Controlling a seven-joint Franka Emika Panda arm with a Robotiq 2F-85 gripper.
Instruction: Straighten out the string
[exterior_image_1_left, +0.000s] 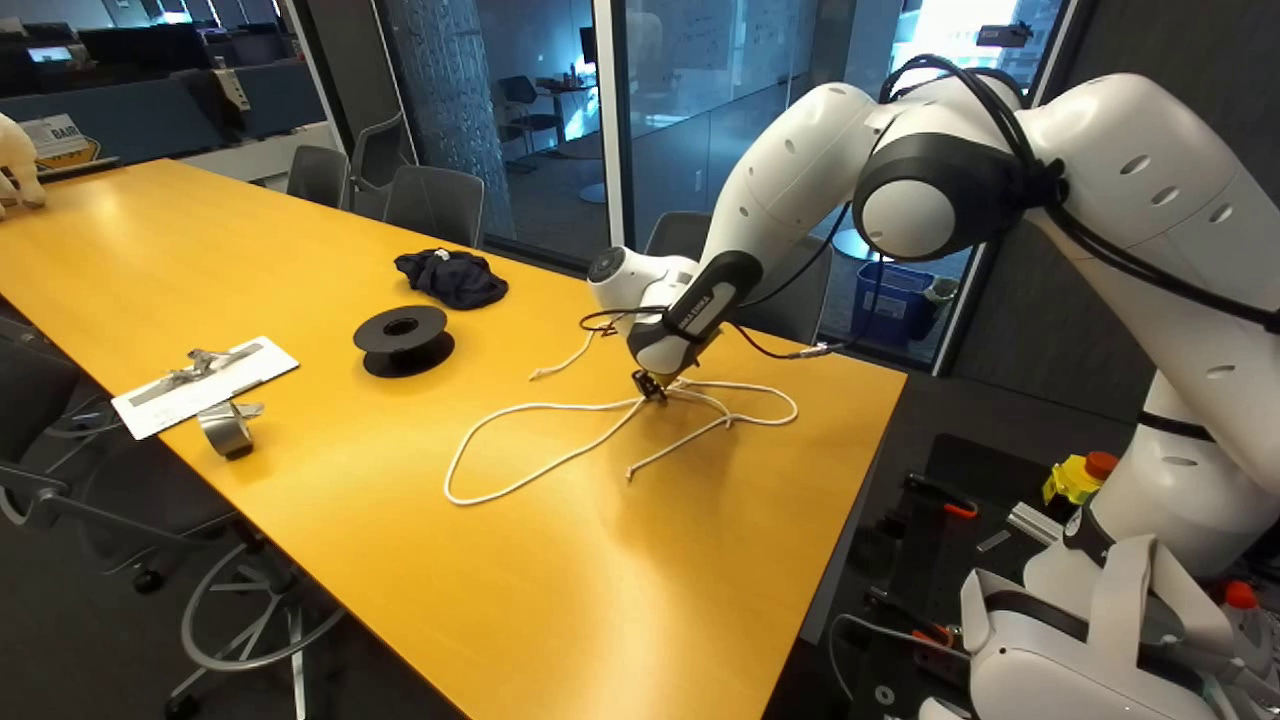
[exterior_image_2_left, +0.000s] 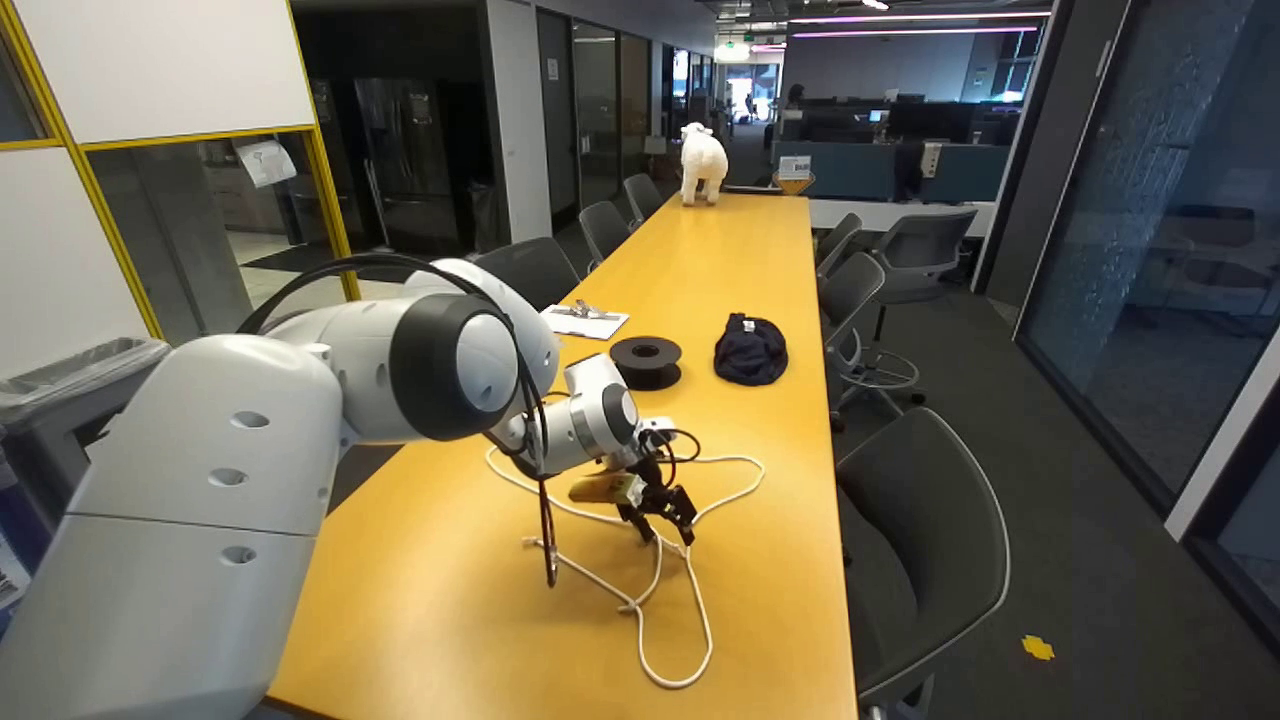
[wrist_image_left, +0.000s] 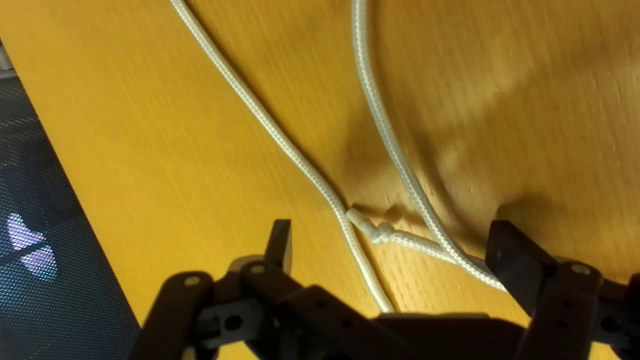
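Your hand (wrist_image_left: 391, 235) hung low over the desk (exterior_image_1_left: 600, 600), its fingers (wrist_image_left: 517, 265) spread wide and holding nothing, the string (wrist_image_left: 300, 159) looped beneath and around it. In the wrist view, two stretches of the string ran slantwise, roughly side by side: one led into the gap between your fingers, the other vanished behind a finger, where contact was too hidden to judge. A short knotted tip (wrist_image_left: 384, 232) pointed across the gap, close against the first stretch.

In both exterior views, the largest loop reached from your hand away from the arm's base (exterior_image_1_left: 1165, 480), its long axis slanting along the desk's length. A smaller loop pointed the opposite way, toward the desk's end on the base side of your hand. One loose end (exterior_image_1_left: 633, 471) lay apart from the hand, on the side away from a dark cap (exterior_image_2_left: 750, 350); a second loose end (exterior_image_1_left: 540, 375) lay beyond the hand, pointing to the side where a black spool (exterior_image_1_left: 404, 345) sat flat on its flange. The cap and spool both rested farther from the base than your hand. Well apart from the hand, by the desk's long edge, were a white board (exterior_image_1_left: 170, 412) and a tape roll (exterior_image_1_left: 226, 432).
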